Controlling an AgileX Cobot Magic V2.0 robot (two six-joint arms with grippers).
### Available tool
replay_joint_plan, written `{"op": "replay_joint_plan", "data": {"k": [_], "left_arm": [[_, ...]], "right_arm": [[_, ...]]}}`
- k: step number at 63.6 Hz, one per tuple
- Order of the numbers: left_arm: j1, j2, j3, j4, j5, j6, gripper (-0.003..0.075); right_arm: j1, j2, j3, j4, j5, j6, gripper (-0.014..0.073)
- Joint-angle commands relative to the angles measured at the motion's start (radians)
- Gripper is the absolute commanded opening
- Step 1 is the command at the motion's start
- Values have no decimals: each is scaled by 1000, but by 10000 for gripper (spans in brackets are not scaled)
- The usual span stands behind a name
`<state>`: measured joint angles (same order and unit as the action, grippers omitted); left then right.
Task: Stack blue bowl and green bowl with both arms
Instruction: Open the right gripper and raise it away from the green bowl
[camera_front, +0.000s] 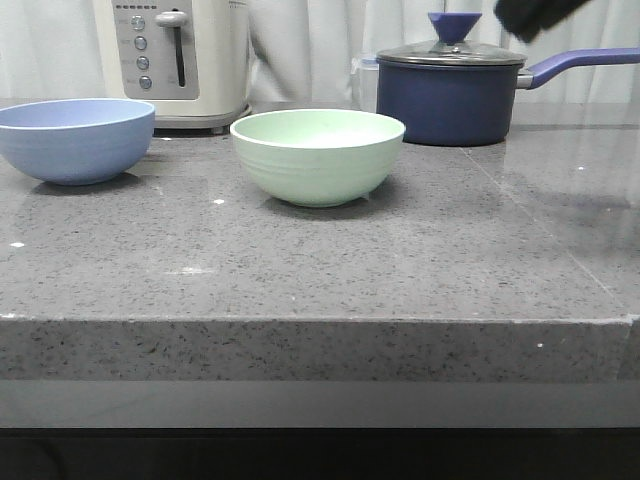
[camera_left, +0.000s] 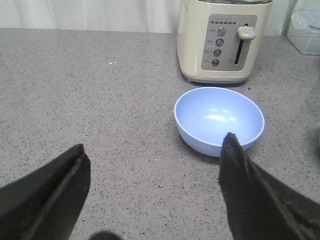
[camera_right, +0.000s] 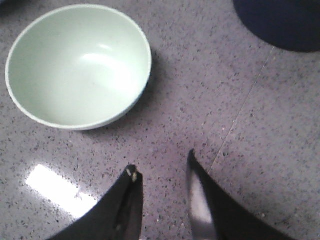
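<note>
Both claws (left (camera_left: 152, 155), right (camera_right: 162, 172)) hover open, empty.

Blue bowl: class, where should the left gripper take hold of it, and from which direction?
Probably the blue bowl by its thin rim, from above, one of the open left gripper jaws inside and one outside. It stands upright and empty, and its smooth rounded wall gives no side purchase.

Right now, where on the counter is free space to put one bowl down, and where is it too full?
Free: the wide bare stretch of counter in front of the blue bowl and green bowl, up to the front edge; also the right side, in front of the saucepan. Crowded: the back row, where toaster and saucepan stand close behind the bowls.
</note>
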<state>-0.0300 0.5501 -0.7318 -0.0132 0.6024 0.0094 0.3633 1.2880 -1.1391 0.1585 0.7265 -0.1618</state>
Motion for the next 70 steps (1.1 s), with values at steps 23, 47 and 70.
{"op": "replay_joint_plan", "data": {"k": [23,47,70], "left_arm": [[-8,9,-35,-2,-77,-4,532],[-8,9,-35,-2,-77,-4,532],[-8,9,-35,-2,-77,-4,532]], "right_arm": [[-2,82,18,84,-90,-86,-59],[-2,196,-7,292,-170,-328,-59],[-2,238,-7,347,-229,-334,-63]]}}
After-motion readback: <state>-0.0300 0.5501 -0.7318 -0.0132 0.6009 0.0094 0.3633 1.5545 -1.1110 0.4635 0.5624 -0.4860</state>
